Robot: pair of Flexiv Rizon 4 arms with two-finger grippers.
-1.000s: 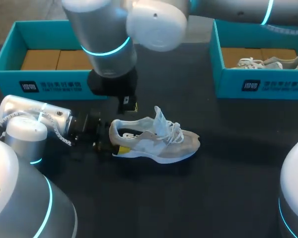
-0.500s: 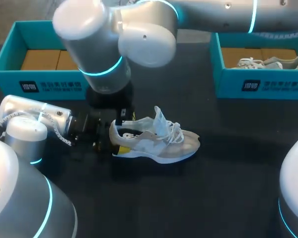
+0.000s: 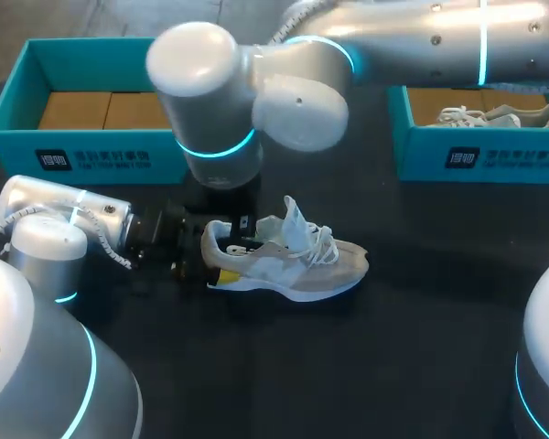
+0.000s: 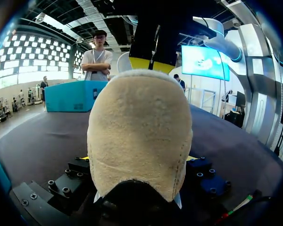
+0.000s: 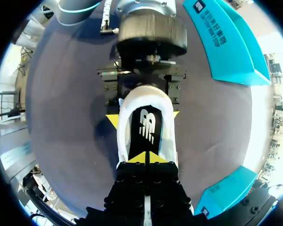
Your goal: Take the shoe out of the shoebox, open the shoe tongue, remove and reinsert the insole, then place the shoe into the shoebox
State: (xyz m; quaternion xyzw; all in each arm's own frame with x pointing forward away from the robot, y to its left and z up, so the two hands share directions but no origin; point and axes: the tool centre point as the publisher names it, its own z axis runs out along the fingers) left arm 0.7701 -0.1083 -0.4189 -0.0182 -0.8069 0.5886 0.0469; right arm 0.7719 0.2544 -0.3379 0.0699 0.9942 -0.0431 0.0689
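Note:
A beige and white shoe (image 3: 288,253) lies on its sole on the dark table, toe toward the right and tongue standing up. My left gripper (image 3: 204,265) comes in low from the left, and both its yellow fingers (image 5: 112,120) press the heel (image 4: 139,136) from two sides. My right arm reaches across from the upper right. Its gripper (image 3: 244,224) hangs just above the heel opening, tips (image 5: 146,157) shut together with nothing between them. The black insole (image 5: 146,125) lies inside the shoe beneath those tips.
A teal shoebox (image 3: 82,151) with brown card inside stands at the back left. A second teal box (image 3: 480,155) at the back right holds another shoe (image 3: 499,114). Dark table (image 3: 421,329) stretches in front of the shoe.
My right gripper has come down to just over the shoe's opening. The left arm and the shoe have stayed put.

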